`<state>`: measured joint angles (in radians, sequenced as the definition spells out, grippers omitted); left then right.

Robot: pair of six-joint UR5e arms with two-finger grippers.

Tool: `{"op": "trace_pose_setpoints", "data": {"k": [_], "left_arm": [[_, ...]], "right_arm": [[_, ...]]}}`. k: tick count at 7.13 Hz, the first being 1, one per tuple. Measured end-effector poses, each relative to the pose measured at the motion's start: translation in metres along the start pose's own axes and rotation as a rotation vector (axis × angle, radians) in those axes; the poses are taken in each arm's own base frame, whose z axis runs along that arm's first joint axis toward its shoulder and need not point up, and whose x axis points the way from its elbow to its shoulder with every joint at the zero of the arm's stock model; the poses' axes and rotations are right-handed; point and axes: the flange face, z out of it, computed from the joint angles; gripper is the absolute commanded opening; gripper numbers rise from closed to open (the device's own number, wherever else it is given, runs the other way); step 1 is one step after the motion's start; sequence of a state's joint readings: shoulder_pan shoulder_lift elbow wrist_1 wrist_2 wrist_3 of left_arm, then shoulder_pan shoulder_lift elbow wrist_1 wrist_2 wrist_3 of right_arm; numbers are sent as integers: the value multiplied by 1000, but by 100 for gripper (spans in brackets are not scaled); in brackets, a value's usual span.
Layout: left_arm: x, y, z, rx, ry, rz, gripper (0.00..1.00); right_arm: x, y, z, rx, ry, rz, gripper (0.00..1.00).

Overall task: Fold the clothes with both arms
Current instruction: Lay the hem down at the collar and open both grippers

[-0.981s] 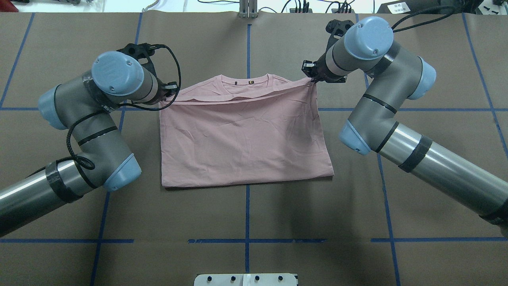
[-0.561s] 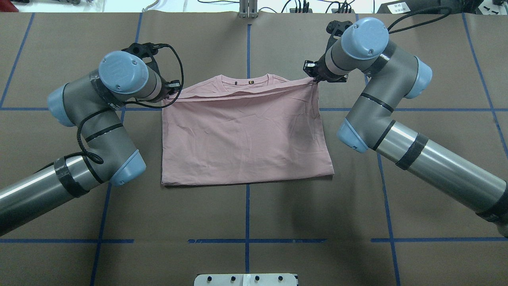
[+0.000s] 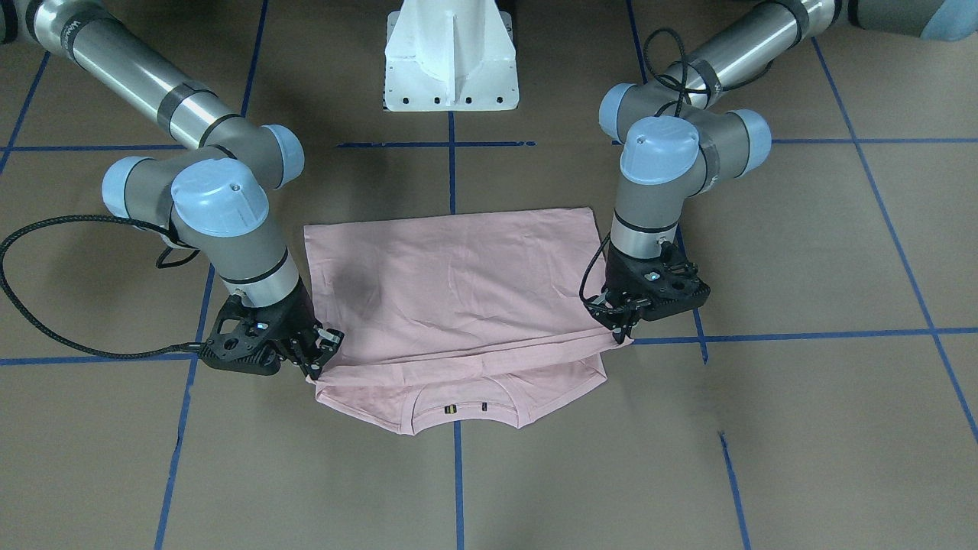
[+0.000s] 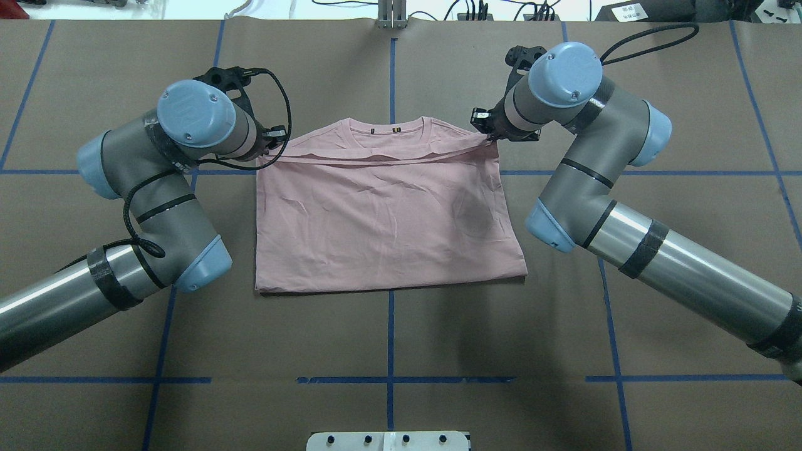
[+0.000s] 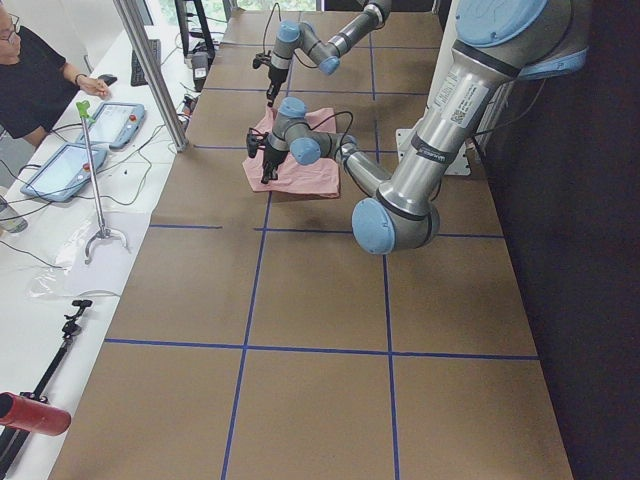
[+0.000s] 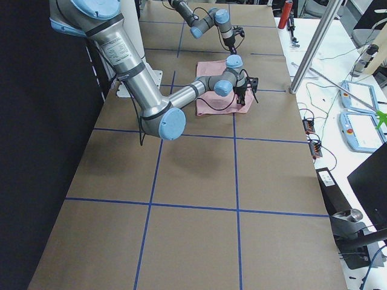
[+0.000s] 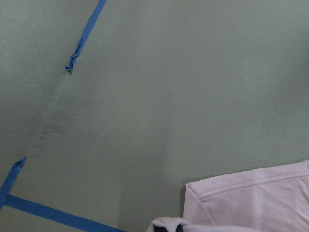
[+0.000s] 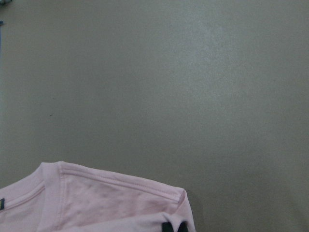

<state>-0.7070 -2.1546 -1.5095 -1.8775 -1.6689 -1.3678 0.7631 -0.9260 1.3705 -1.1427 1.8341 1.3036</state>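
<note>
The pale pink T-shirt [image 4: 388, 213] lies on the brown table, its lower half folded up over its upper half. The ribbed collar [image 4: 391, 128] and shoulders still show beyond the folded edge. My left gripper [image 4: 270, 143] is shut on the left corner of that folded layer. My right gripper [image 4: 487, 128] is shut on the right corner. In the front-facing view the T-shirt [image 3: 451, 290] has the left gripper [image 3: 623, 327] at its right corner and the right gripper [image 3: 317, 359] at its left corner. The held edge sags slightly between them. The print is hidden.
The white pedestal base [image 4: 388, 440] stands at the near table edge. Blue tape lines [image 4: 391, 338] divide the brown surface into squares. A person [image 5: 30, 80] sits at a side bench with tablets [image 5: 70, 165] beyond the table's far side.
Both grippers have shifted only a little, the right one slightly nearer the robot. The held folded edge has straightened and come lower over the shoulders.
</note>
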Motion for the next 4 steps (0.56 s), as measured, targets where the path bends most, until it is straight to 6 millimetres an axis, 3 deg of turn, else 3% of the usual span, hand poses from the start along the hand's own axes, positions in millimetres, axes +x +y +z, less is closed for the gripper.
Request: {"op": "trace_pose_setpoints", "data": {"k": [1,4], "left_arm": [[1,2,1,-2,0,0,100],[-2,5,7,-6,-13,1,100]], "right_arm": [[0,2,0,0,-6,-3,100],[3,-1,-5,12,-52,-17,100]]}}
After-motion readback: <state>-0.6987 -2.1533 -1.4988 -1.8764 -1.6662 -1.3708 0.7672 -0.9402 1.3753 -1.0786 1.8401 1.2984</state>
